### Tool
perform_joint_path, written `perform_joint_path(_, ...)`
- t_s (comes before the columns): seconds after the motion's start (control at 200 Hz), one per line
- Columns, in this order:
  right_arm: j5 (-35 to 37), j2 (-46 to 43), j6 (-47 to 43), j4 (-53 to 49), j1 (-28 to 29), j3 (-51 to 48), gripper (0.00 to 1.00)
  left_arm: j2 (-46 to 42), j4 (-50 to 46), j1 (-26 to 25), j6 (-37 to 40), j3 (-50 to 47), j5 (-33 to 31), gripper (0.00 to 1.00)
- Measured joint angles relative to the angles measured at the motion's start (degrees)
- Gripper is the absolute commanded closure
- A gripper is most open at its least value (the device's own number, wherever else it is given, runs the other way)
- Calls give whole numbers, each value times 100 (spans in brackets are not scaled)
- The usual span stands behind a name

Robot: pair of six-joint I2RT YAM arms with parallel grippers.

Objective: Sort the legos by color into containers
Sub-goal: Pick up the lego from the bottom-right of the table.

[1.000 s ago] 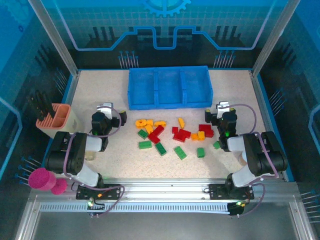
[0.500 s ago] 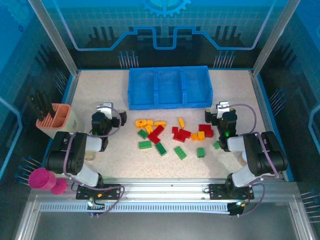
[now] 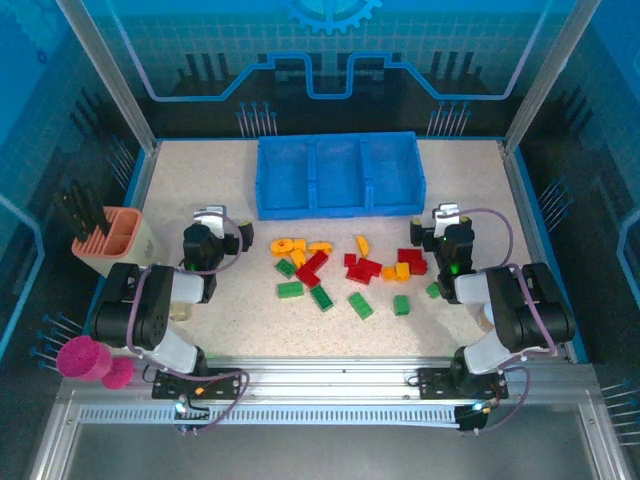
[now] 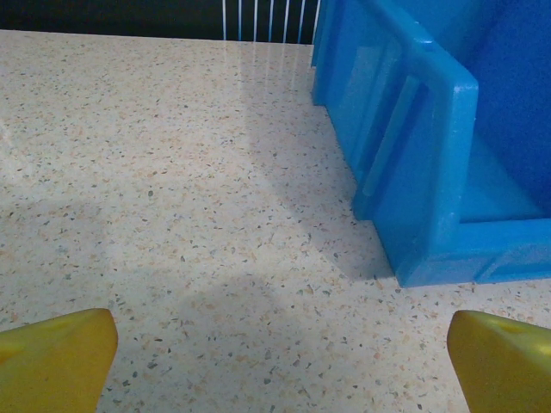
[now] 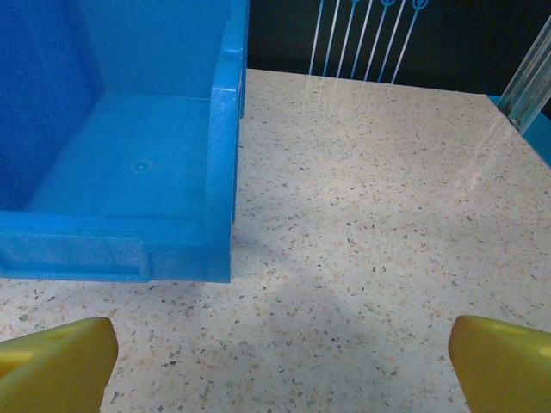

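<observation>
All legos (image 3: 364, 270) on table (image 3: 200, 180) (outside containers (image 3: 338, 175)); left end effector (image 4: 280, 351), right end effector (image 5: 280, 351) spread.

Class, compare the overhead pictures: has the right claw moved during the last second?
No. The right claw sits where it was, just off the blue tray's near-right corner.

Blue tray (image 4: 413, 172) runs off the frame edge in both wrist views, yellow fingertips (image 4: 56, 357) clipped at the bottom corners. From above, legos (image 3: 320, 268) too small for studs; one green lego (image 3: 432, 290) toward the worktop's (image 3: 200, 180) right edge sits half-hidden by the right arm (image 3: 500, 300).
</observation>
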Motion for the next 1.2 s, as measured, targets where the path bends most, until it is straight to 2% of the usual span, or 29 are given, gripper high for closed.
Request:
perform_joint_path(0.26,35,-120,-2,-192,33,4,0,-173,-234,9,4,7,85,0)
perform_joint_path(0.34,269,-409,35,-807,87,173,0,-863,-1154,-94,-42,144,-190,1)
perform_joint_path(0.415,544,-811,229,-1867,120,664,0,-1779,-2087,-297,-197,481,-354,1)
perform_joint_path(0.475,632,-1156,415,-2653,122,1137,0,-2459,-2800,-612,-229,1010,-481,1)
perform_joint_path(0.545,673,-1563,702,-3508,144,1648,0,-2798,-3611,-966,-212,1851,-520,1)
perform_joint_path(0.625,579,-1952,1123,-4540,160,2133,0,-2837,-4538,-1132,-122,2896,-452,0)
perform_joint_path(0.761,129,-2164,1823,-6164,197,2588,0,-2750,-5740,-1132,96,3766,-299,1)
perform_joint_path(1.006,-219,-2503,3145,-8767,455,2588,10,-2367,-6841,-1132,334,3866,50,1)
perform_joint_path(1.196,-247,-2885,4210,-9702,529,2328,16,-2302,-6898,-1132,328,3825,234,1)
